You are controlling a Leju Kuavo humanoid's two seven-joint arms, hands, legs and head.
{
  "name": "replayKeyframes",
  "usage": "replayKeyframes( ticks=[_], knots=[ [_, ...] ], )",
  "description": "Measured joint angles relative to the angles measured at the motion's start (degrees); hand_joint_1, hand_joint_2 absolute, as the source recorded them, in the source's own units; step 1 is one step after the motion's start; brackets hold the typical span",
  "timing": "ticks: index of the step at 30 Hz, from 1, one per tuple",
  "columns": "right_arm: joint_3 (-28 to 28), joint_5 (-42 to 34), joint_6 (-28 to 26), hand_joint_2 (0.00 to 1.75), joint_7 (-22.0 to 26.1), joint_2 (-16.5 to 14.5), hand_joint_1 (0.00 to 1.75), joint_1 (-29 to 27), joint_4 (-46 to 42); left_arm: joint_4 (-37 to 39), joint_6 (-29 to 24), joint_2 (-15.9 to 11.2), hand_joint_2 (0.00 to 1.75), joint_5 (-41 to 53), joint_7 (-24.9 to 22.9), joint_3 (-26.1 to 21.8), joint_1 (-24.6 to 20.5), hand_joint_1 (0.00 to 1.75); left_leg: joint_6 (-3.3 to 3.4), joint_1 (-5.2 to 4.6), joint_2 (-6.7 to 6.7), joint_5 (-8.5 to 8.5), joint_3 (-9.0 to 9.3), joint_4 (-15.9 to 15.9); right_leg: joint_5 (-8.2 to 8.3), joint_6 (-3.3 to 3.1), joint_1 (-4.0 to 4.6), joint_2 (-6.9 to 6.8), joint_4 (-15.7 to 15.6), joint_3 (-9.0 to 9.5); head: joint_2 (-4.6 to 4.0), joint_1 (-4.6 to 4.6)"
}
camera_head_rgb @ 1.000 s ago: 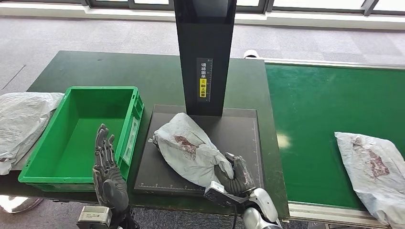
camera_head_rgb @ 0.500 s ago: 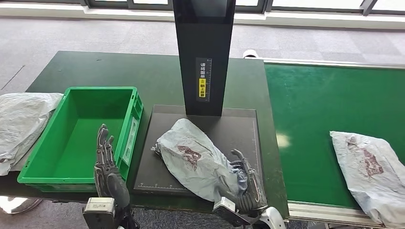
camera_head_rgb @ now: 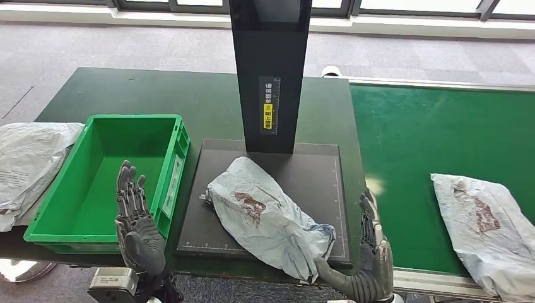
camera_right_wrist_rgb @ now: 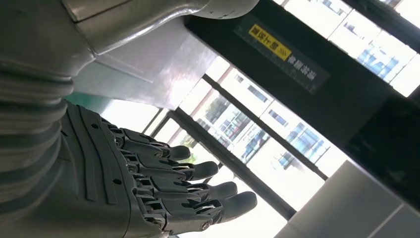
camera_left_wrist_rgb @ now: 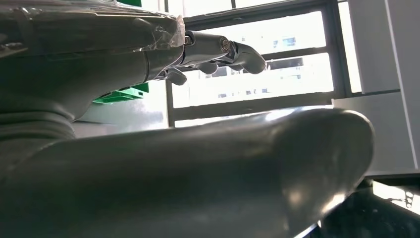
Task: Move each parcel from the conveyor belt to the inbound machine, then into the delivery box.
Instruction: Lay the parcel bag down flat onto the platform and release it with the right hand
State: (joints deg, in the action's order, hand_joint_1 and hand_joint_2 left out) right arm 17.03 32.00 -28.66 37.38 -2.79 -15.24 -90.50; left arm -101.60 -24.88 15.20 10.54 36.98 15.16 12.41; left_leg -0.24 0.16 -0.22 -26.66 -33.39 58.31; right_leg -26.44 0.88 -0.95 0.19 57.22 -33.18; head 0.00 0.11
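You see the right robot hand [camera_head_rgb: 369,268] empty, fingers spread, just right of the parcel [camera_head_rgb: 268,218]. The left robot hand [camera_head_rgb: 135,224], also spread and empty, hovers at the green box [camera_head_rgb: 165,184].

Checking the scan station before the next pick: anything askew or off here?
The parcel on the scanner plate lies diagonally, and its near corner hangs past the plate's front edge. The parcel is crumpled, with a reddish smudge; so is the parcel on the conveyor. Both hands, left hand and right hand, are open and hold nothing.
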Motion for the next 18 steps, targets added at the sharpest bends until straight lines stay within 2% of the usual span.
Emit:
replayKeyframes(
  ticks=[5, 9, 13, 18],
  knots=[
    [-1.5, -1.2, -1.4, 1.75, 0.4, -0.7, 0.00, -2.3, -4.8, 2.6, 2.7, 0.1, 0.00, 3.6, -0.7, -0.1, -1.5, 0.00, 0.00, 0.00, 0.04, 0.00, 0.03, 0.0, 0.02, -0.01, 0.00, 0.03, 0.0, 0.04, -0.01, 0.02],
    [-2.7, -2.9, -2.5, 1.75, 1.6, -1.3, 0.00, -3.0, -7.8, 5.3, 7.5, 0.1, 1.75, 9.7, -2.4, 0.4, -3.0, 0.00, 0.01, -0.02, 0.06, 0.01, 0.07, 0.0, 0.02, 0.00, -0.02, 0.04, 0.0, 0.04, 0.00, 0.02],
    [-3.7, -7.2, -5.5, 1.75, 2.6, -1.3, 0.00, -3.8, -12.6, 11.9, 10.6, -0.4, 1.75, 18.3, -4.3, 3.0, -6.4, 0.00, 0.03, -0.04, 0.03, 0.01, 0.08, 0.0, 0.01, 0.02, -0.04, 0.01, 0.0, 0.10, 0.00, 0.02],
    [-3.3, -9.3, -8.2, 1.75, 2.8, 0.0, 0.00, -5.0, -15.6, 19.3, 9.8, -0.6, 1.75, 26.3, -6.7, 4.9, -9.9, 0.00, 0.03, -0.05, 0.09, 0.01, 0.08, 0.0, 0.04, 0.02, -0.05, 0.05, 0.0, 0.12, 0.00, 0.02]
  ],
)
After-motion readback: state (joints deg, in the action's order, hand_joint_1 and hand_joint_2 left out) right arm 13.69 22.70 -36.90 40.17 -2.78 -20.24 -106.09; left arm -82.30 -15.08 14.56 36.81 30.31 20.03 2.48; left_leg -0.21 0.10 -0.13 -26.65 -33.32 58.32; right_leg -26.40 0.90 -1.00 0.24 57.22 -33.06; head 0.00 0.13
